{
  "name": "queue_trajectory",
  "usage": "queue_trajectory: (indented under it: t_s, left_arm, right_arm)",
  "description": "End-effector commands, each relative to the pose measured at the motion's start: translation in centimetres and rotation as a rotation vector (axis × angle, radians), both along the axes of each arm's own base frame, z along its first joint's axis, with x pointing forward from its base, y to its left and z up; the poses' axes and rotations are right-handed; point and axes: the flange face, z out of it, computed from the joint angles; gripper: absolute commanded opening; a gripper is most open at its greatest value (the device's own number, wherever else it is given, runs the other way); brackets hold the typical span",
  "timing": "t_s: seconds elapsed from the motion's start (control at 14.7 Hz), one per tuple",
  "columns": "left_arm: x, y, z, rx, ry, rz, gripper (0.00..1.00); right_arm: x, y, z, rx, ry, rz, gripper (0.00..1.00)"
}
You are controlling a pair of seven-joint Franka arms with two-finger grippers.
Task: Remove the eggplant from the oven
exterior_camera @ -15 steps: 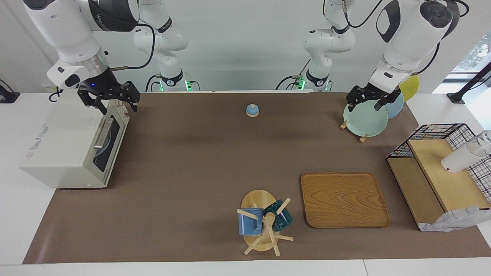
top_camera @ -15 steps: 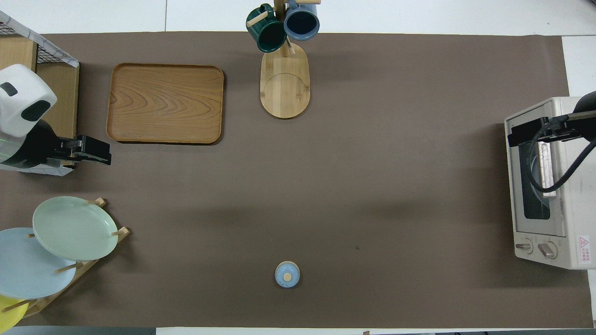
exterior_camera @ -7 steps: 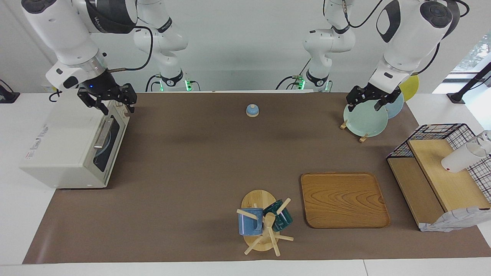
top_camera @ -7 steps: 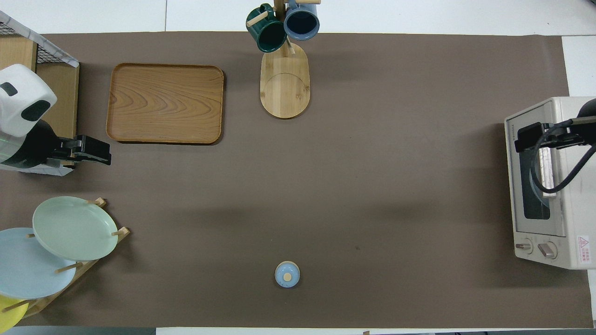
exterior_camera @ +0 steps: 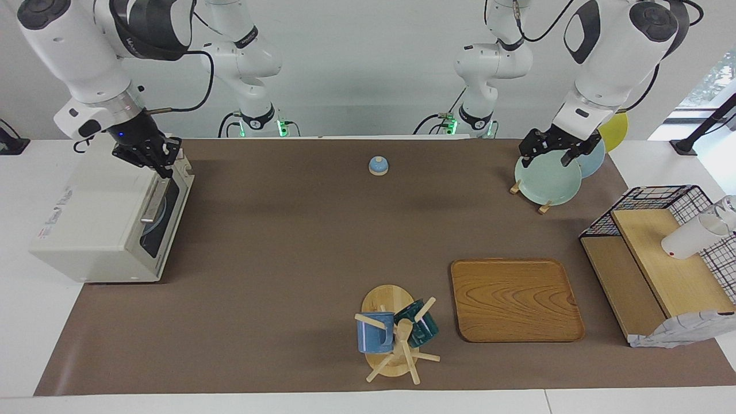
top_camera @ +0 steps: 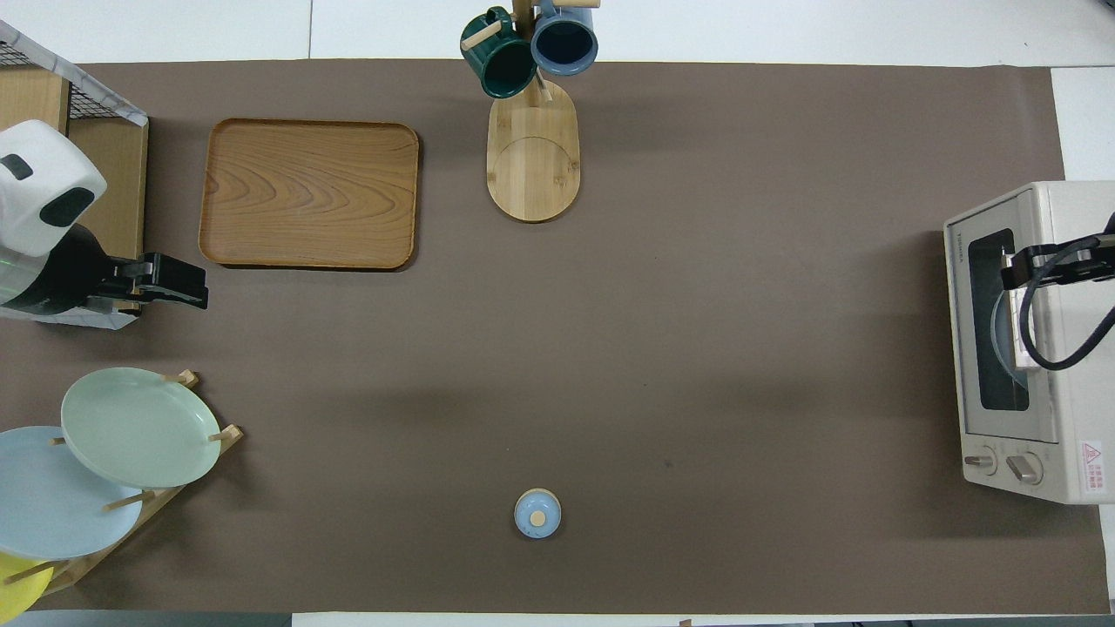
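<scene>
Since the oven [exterior_camera: 109, 221] door's closed, the eggplant isn't visible, presumably inside. Right end effector [exterior_camera: 164, 164] has its fingers pinched together at the door's top edge by the handle [top_camera: 1019, 318]; left end effector [exterior_camera: 553, 150] waits open, well away from the oven. Basically everything's left.

Cream-white toaster oven [exterior_camera: 98, 221] with a dark glass door and a silver bar handle [exterior_camera: 154, 201]. Brown mat [exterior_camera: 299, 241] over the white desk [exterior_camera: 23, 345]. Pale green plate [exterior_camera: 546, 181], light blue plate [top_camera: 43, 505] and yellow plate [exterior_camera: 615, 129] in a wooden rack. Wood-grain tray [exterior_camera: 514, 299]. Blue mug [exterior_camera: 372, 333] and dark green mug [exterior_camera: 420, 325] on a wooden tree. Black wire basket [exterior_camera: 655, 198] with light wooden shelves
</scene>
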Motion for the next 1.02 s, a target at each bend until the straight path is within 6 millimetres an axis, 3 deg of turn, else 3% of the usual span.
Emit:
queue_trajectory:
  t_s: [0.0,0.2,0.41,0.95]
  left_arm:
    - [-0.5,-0.2,0.6,-0.013,-0.016,-0.003,1.0]
    - [-0.2,-0.3,0.7,-0.017,-0.04,-0.006,1.0]
    - [0.2,-0.4,0.8,-0.02,-0.064,-0.006,1.0]
    - [0.6,-0.3,0.8,-0.024,-0.09,0.001,1.0]
  right_arm:
    - [-1.8,-0.6,-2.9,-0.038,-0.007,-0.071,0.0]
    - [-2.3,-1.2,-5.8,-0.095,0.024,-0.104,0.0]
    - [-2.8,-3.8,-8.0,-0.138,0.036,-0.085,0.0]
    - [-3.8,-6.3,-11.0,-0.146,0.041,-0.011,0.0]
